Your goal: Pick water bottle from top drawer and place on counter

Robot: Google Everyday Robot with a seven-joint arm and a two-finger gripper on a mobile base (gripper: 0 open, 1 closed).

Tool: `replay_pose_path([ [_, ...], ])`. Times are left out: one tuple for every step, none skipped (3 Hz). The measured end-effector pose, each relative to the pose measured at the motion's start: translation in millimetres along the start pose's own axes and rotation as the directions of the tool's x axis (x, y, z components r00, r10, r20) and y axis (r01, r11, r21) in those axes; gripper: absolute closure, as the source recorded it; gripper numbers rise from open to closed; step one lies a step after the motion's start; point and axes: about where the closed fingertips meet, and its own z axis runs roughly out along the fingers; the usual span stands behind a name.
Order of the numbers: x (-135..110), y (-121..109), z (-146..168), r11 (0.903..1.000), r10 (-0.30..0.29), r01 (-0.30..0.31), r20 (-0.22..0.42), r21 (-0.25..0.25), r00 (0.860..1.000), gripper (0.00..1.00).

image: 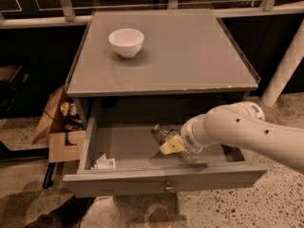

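The top drawer (142, 178) stands pulled open below the counter (180, 51). The water bottle (163, 133), clear crinkled plastic, lies on its side in the drawer's right half, one end pointing to the back left. My gripper (175, 144) is down inside the drawer, right at the bottle's middle, with a yellowish pad against the bottle's near side. My white arm (237, 129) reaches in from the right and hides the bottle's right part and its label.
A white bowl (126, 42) sits on the counter's back left. A small white packet (104, 163) lies in the drawer's front left corner. An open cardboard box (59, 129) stands on the floor at left. A white post (285, 68) rises at right.
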Motion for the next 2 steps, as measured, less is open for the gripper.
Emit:
replay_pose_path([
  [10, -7, 16, 0.9999, 0.006, -0.006, 0.028, 0.009, 1.000, 0.23],
  [23, -12, 38, 1.0000, 0.002, -0.003, 0.065, 0.009, 0.998, 0.25],
])
